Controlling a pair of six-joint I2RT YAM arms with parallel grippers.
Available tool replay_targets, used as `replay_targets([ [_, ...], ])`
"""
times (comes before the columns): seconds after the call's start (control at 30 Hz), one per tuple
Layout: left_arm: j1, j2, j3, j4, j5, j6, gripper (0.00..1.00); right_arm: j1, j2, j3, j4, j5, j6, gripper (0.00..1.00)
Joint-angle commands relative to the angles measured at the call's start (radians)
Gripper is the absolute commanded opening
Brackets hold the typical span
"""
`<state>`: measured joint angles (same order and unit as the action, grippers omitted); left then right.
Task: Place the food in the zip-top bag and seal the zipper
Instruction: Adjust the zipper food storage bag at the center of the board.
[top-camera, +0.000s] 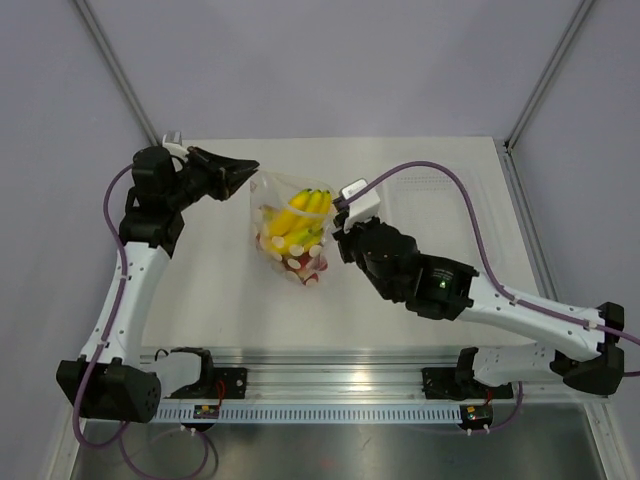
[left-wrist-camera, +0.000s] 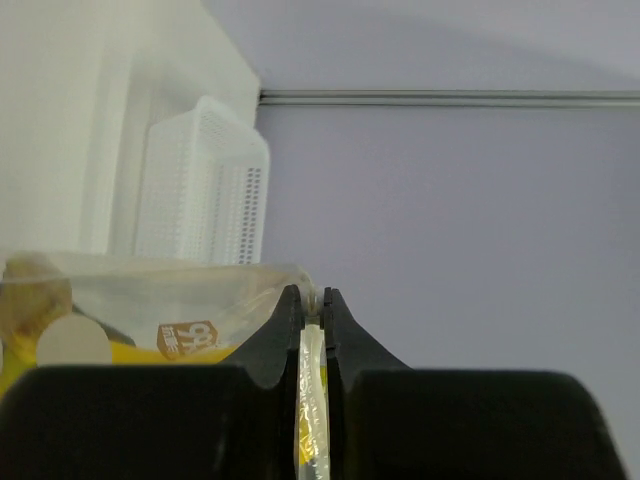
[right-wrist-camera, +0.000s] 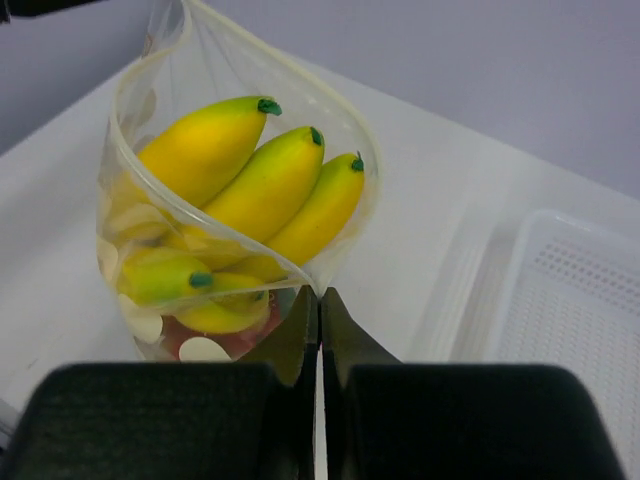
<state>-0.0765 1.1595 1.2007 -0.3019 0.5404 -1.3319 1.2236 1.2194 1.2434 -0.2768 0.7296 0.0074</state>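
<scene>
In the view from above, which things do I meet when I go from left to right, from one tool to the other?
left tool → bag, with the bananas inside it → right tool

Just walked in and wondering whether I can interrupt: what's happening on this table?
Both arms hold the zip-top bag by its top edge. The left gripper is shut on one end, and the right gripper is shut at the other, apparently pinching the rim. The bananas and strawberries are already inside. The zipper is not sealed; the mouth gapes open.
</scene>
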Motion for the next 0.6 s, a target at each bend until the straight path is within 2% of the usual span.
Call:
replay_targets([
  [0.0,0.001,-0.011,-0.032,0.099,0.041,-0.039,0.0,-0.055,0.011,-0.082,0.022,-0.105,-0.023,0.0],
  [0.07,0.001,-0.008,-0.122,0.13,0.041,-0.041,0.0,-0.087,0.061,-0.125,0.024,-0.134,0.028,0.0],
  [0.17,0.001,0.014,-0.153,0.174,0.076,-0.05,0.0,-0.119,0.054,-0.118,0.053,-0.159,0.013,0.0],
  [0.23,0.001,0.026,-0.109,0.175,0.115,-0.043,0.0,-0.122,0.023,-0.029,0.053,-0.157,-0.059,0.0],
  [0.3,0.001,0.017,-0.005,0.107,0.109,0.002,0.0,-0.121,-0.004,0.06,0.044,-0.154,-0.096,0.0],
  [0.37,0.003,0.005,0.033,0.061,0.095,0.023,0.0,-0.122,-0.018,0.079,0.045,-0.15,-0.136,0.0],
  [0.47,0.003,-0.017,-0.028,0.082,0.092,0.03,0.0,-0.159,-0.024,0.007,0.048,-0.148,-0.133,0.0],
  [0.57,0.0,-0.015,-0.156,0.136,0.108,0.028,0.0,-0.19,-0.021,-0.158,0.088,-0.182,-0.086,0.0],
])
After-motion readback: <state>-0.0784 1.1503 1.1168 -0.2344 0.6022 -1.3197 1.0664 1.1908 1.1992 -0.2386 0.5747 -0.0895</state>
